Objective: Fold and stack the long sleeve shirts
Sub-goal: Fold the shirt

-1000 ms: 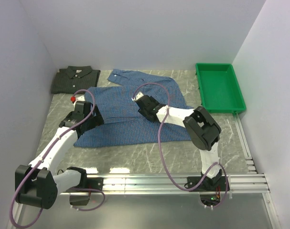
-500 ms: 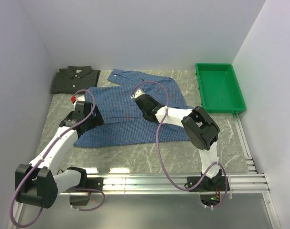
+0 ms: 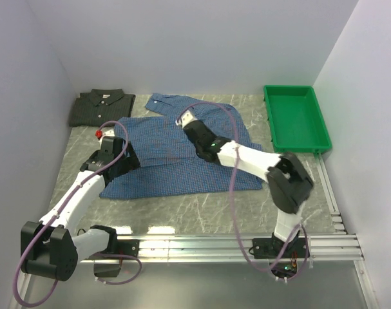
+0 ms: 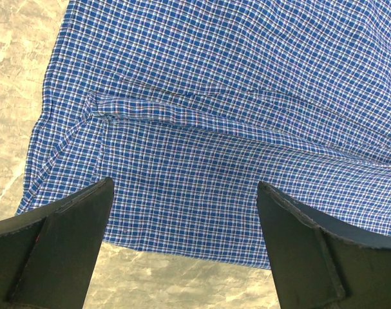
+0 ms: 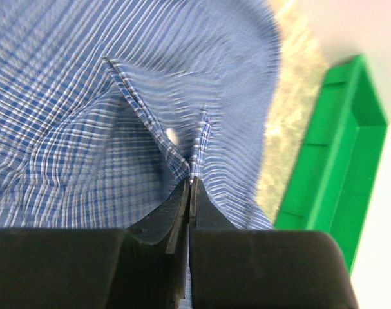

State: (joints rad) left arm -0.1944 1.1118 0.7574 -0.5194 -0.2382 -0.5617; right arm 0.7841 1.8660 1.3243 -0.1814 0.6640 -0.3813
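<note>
The blue check shirt (image 3: 163,164) lies spread out on the marble table, a sleeve toward the back. My right gripper (image 3: 183,120) reaches over its upper middle and is shut on a pinched ridge of the blue cloth (image 5: 85,116); the jaws meet at the fold (image 5: 190,182). My left gripper (image 3: 125,156) hovers open over the shirt's left side, with its fingers astride the hem (image 4: 183,183) and blue cloth (image 4: 214,96) beneath. The dark green-grey shirt (image 3: 100,106) lies folded at the back left corner, apart from both grippers.
A green plastic tray (image 3: 292,89) stands at the back right, and its wall (image 5: 337,154) shows just right of the pinched cloth. Walls close in on the left, back and right. A metal rail runs along the near edge.
My right gripper has closed on a fold of blue cloth and lifted it. The left arm has stayed put, open.
</note>
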